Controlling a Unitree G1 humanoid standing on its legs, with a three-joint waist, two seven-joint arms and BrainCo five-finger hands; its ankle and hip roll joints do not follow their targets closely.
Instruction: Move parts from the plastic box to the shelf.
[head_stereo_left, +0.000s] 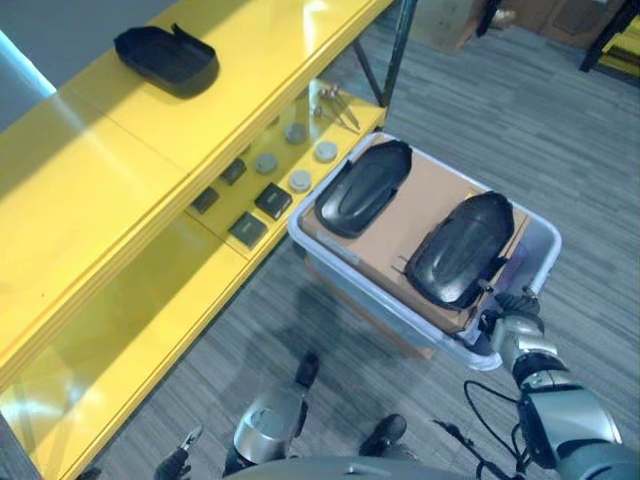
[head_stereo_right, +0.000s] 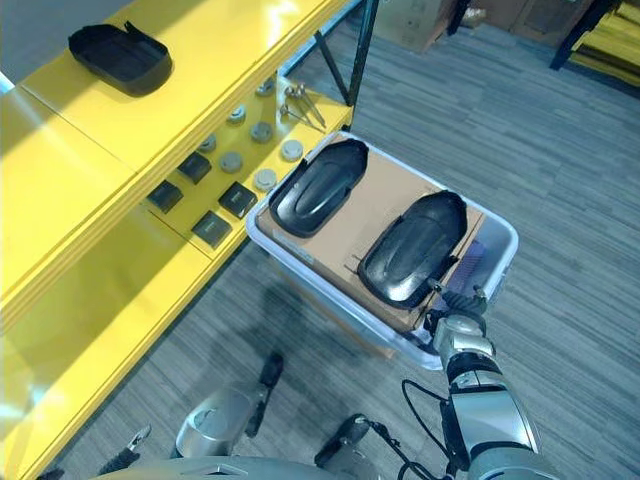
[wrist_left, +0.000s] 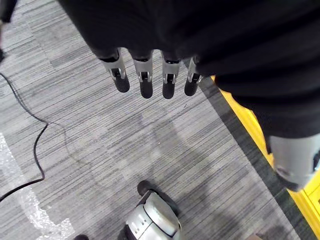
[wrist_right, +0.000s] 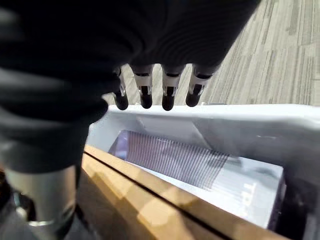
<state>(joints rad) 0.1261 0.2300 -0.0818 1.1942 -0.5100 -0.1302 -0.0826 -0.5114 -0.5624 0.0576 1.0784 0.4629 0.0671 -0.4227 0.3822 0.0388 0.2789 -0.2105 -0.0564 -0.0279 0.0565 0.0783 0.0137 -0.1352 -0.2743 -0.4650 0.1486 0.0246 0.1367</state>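
Grey striped carpet floor (head_stereo_left: 560, 130) here, with a yellow shelf (head_stereo_left: 120, 190) running along the robot's left side. The clear plastic box (head_stereo_left: 545, 240) sits on a brown cardboard box right beside the shelf's lower level. Inside it there's a sheet of brown cardboard (head_stereo_left: 425, 200) with two black moulded parts lying on top: the far black part (head_stereo_left: 365, 185) nearer the shelf and the near black part (head_stereo_left: 462, 248) closer to the robot. A third black part (head_stereo_left: 165, 58) sits on the upper shelf level. The lower level has some small dark square blocks (head_stereo_left: 272, 200) and grey round discs (head_stereo_left: 300, 180).

The right hand (head_stereo_left: 508, 318) is at the box's near corner, just beside the near black part, fingers (wrist_right: 167, 95) straight and relaxed over the box rim, holding nothing. The left hand (wrist_left: 150, 75) hangs low over the carpet, fingers straight too, empty.
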